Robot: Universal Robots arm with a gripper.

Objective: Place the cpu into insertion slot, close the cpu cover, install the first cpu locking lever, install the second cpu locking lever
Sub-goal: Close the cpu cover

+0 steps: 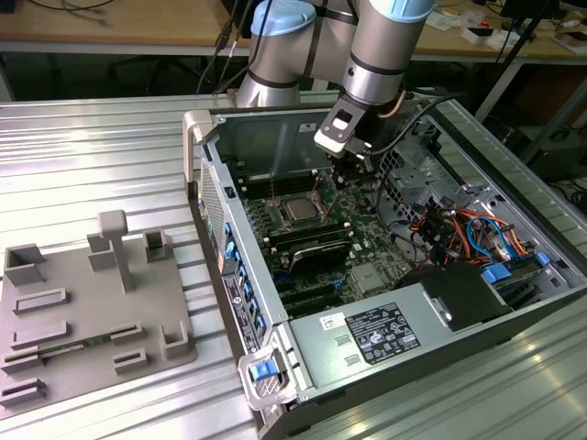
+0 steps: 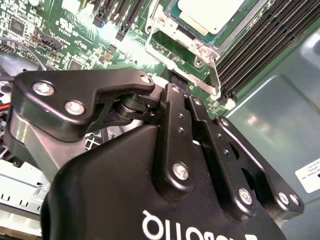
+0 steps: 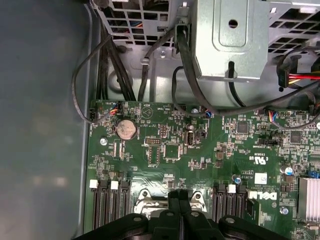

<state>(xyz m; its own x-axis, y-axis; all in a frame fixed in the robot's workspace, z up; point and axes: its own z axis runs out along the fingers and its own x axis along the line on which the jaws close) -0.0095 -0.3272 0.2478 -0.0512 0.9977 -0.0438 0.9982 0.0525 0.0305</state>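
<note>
— Pincer? 
— Gripper point(image 1: 348, 179) fingers together, low over green board point(image 3: 200, 150), just to exterior view's right of cpu point(image 1: 301, 210).
— Cpu? 
— Seated in insertion slot point(image 1: 284, 213), cpu cover point(image 2: 192, 39) raised open beside it.

The arm point(image 1: 376, 46) is made of thick round tubes in silver-grey metal, with pale blue caps point(image 1: 275, 16) at the joints. A small pale block point(image 1: 335, 128) with a dark face is fixed at the wrist. The gripper point(image 2: 176, 85) is matte black all over — a bulky rounded body with white lettering, and flat link bars that run out to two narrow fingers point(image 2: 172, 112). Shiny round-headed silver screws point(image 2: 181, 171) pin the bars — several on each.
</note>
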